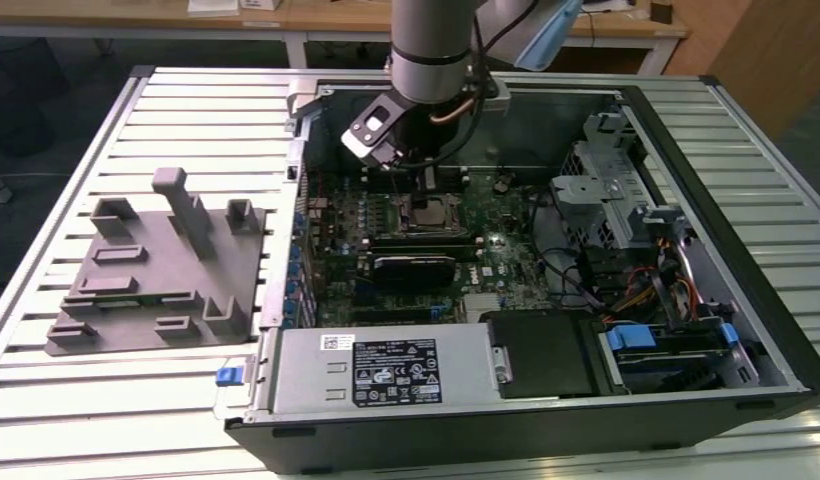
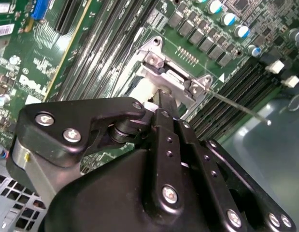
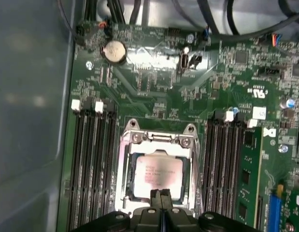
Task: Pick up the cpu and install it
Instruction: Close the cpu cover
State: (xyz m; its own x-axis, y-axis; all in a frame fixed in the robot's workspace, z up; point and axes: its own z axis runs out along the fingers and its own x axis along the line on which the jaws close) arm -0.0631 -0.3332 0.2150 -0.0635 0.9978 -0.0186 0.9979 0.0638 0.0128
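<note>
Pale silver square cpu [image 3: 156,174] lies flat just beyond black gripper [image 3: 161,195]; fingers pressed together, hiding its near edge.

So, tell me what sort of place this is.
Probably a robotics lab or workshop bench: an open computer case lies on a slatted metal table, a grey fixture block sits beside it, and wooden desks stand behind.

The exterior view looks steeply down from well back onto the open computer case [image 1: 517,432], with the arm [image 1: 434,40] at twelve o'clock, while both wrist views peer close past the gripper [image 3: 161,194] at the motherboard socket [image 3: 156,137].
</note>
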